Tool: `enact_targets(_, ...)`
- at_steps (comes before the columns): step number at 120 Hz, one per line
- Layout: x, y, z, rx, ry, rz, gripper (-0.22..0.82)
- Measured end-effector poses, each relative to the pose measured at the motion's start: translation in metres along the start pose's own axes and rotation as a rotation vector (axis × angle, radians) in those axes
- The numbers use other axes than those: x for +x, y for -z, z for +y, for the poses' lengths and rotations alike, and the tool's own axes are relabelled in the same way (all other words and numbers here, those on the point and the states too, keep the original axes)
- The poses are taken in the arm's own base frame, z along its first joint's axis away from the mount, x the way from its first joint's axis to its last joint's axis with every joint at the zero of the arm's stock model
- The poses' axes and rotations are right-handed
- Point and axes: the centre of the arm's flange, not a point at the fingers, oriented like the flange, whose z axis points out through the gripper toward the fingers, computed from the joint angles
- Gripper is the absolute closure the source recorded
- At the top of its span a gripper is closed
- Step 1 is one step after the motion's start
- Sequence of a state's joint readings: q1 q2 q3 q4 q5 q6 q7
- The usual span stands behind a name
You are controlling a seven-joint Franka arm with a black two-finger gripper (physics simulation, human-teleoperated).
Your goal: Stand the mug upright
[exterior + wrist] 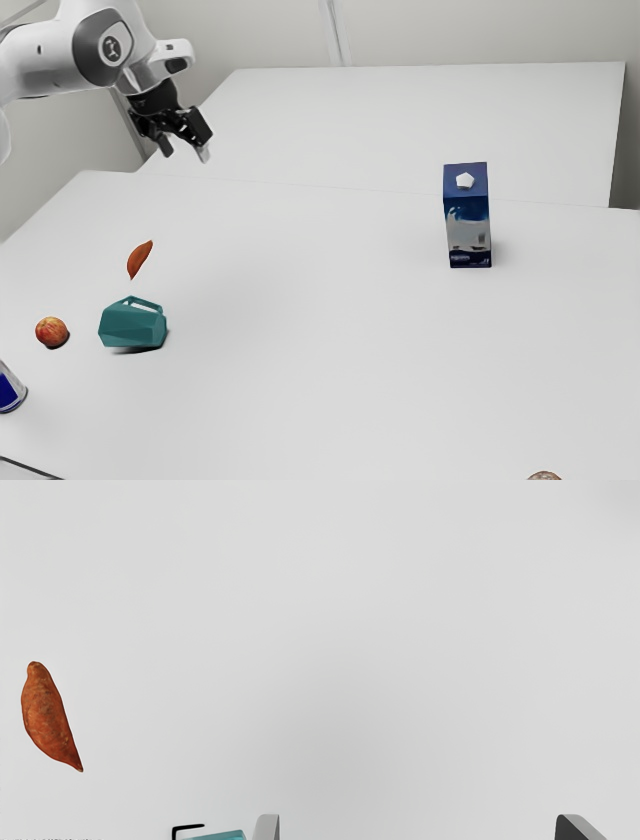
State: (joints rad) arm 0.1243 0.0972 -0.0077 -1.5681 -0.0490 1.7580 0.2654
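Observation:
High above the table in the exterior view, my gripper (187, 145) hangs well clear of every object. The teal mug (133, 325) lies tipped on its side near the exterior view's left, its handle on the upper side. In the wrist view my gripper (417, 827) is open, its two fingertips wide apart with bare table between them. A small part of the mug (220, 836) appears beside one fingertip there, and the rest of it is cut off.
A sweet potato (139, 259) lies just behind the mug, and an apple (51, 332) sits beside it. A blue and white can (10, 388) is at the exterior view's left edge. A blue carton (467, 216) stands farther off on the white table (320, 400).

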Motion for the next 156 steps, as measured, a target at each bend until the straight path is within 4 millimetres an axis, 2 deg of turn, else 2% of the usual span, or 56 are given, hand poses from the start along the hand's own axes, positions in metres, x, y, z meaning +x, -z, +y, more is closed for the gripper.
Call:
enact_targets(37, -0.003, -0.002, -0.001, -0.006, 0.005, -0.006, 0.0)
enact_targets(49, -0.025, 0.003, -0.004, -0.03, 0.028, -0.016, 0.0)
enact_targets(65, -0.053, 0.005, -0.013, -0.191, 0.103, -0.025, 0.0)
enact_targets(71, -0.062, 0.001, -0.027, -0.248, 0.137, -0.031, 0.0)
enact_targets(78, -0.079, -0.009, -0.055, -0.318, 0.197, -0.041, 0.0)
enact_targets(88, -0.113, -0.016, -0.114, -0.388, 0.307, -0.034, 0.0)
enact_targets(103, -0.177, -0.026, -0.202, -0.47, 0.463, -0.009, 0.0)
enact_targets(113, -0.222, -0.042, -0.254, -0.52, 0.557, 0.003, 0.0)
enact_targets(118, -0.24, -0.054, -0.274, -0.549, 0.59, 0.006, 0.0)
enact_targets(124, -0.241, -0.068, -0.277, -0.58, 0.579, -0.003, 0.0)
enact_targets(134, -0.199, -0.096, -0.243, -0.626, 0.459, -0.058, 0.0)
enact_targets(139, -0.188, -0.109, -0.234, -0.644, 0.421, -0.077, 0.0)
enact_targets(145, -0.19, -0.119, -0.234, -0.663, 0.409, -0.084, 0.0)
enact_targets(156, -0.207, -0.131, -0.247, -0.689, 0.417, -0.076, 0.0)
